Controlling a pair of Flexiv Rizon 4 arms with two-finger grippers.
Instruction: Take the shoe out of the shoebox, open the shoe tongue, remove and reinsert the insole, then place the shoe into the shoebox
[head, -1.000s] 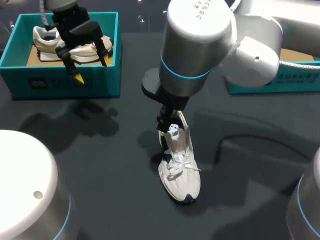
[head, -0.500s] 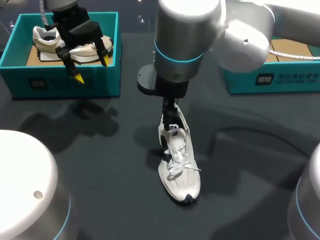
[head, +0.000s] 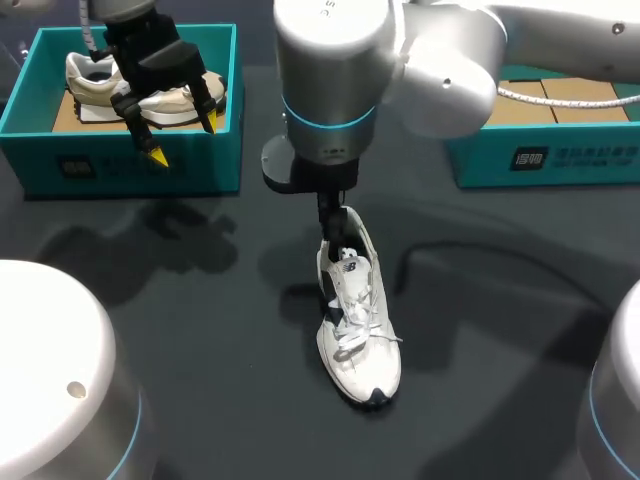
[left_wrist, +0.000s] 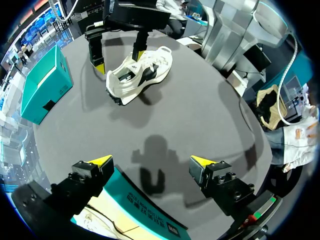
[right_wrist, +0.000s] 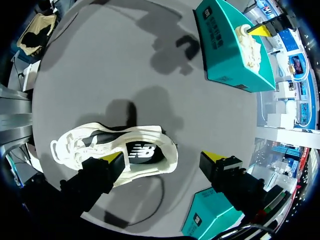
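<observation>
A white sneaker (head: 357, 325) lies on the dark table, toe toward the near edge. My right gripper (head: 335, 232) hangs open over its heel. In the right wrist view the heel of the sneaker (right_wrist: 120, 149) sits between the spread fingers of that gripper (right_wrist: 163, 159): one tip is at the shoe's side, the other is off it past the heel. My left gripper (head: 184, 138) is open above the front wall of the teal shoebox (head: 120, 170). A second pale shoe (head: 140, 85) rests inside that box. From the left wrist, the left gripper (left_wrist: 151, 161) looks across at the sneaker (left_wrist: 140, 75).
Another teal box (head: 540, 150) stands at the back right behind my right arm. The thin dark shadow of my right arm's hose curves over the table right of the sneaker. Round white arm housings fill both near corners.
My right arm has swung leftward above the sneaker's heel, uncovering the back-right box. The sneaker and my left arm have stayed put.
</observation>
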